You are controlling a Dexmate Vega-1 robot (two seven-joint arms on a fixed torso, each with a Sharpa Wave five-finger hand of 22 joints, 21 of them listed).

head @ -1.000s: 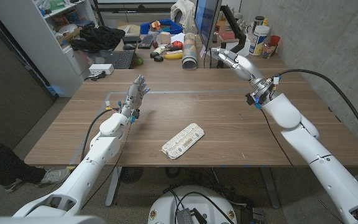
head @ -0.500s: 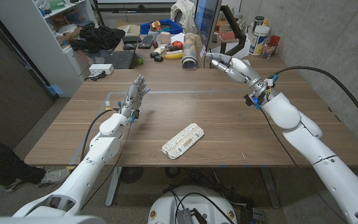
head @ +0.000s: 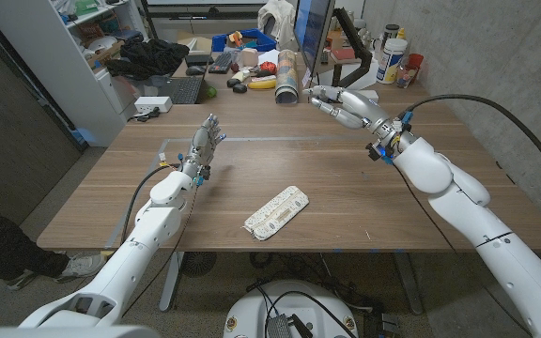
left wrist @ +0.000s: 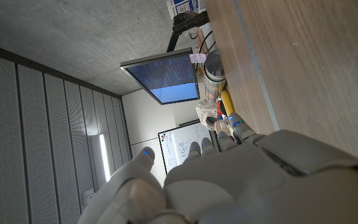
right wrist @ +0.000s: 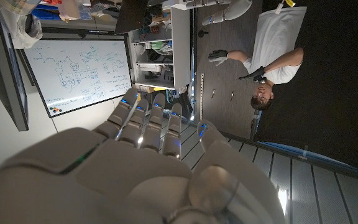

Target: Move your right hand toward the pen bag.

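The pen bag (head: 276, 213), a long white patterned pouch, lies slanted on the wooden table (head: 346, 188) near its front edge. My right hand (head: 344, 101) hovers over the far right part of the table, fingers apart and reaching toward picture left, holding nothing, well beyond the pen bag. My left hand (head: 208, 139) is held level at the left middle, fingers straight and apart, with nothing in it. From the right wrist view my right hand (right wrist: 148, 162) shows its palm side with fingers extended; the left wrist view shows the palm side of my left hand (left wrist: 229, 180) the same way.
Clutter lines the table's far edge: a rolled tube (head: 287, 79), a banana (head: 262, 83), a keyboard (head: 178, 90), a monitor (head: 314, 28) and bottles (head: 393, 58). A shelf (head: 54, 56) stands at the left. A person (right wrist: 269, 56) is seen in the right wrist view.
My right hand has swung toward picture left and a little nearer along the far part of the table. The left hand and the pen bag have stayed put.
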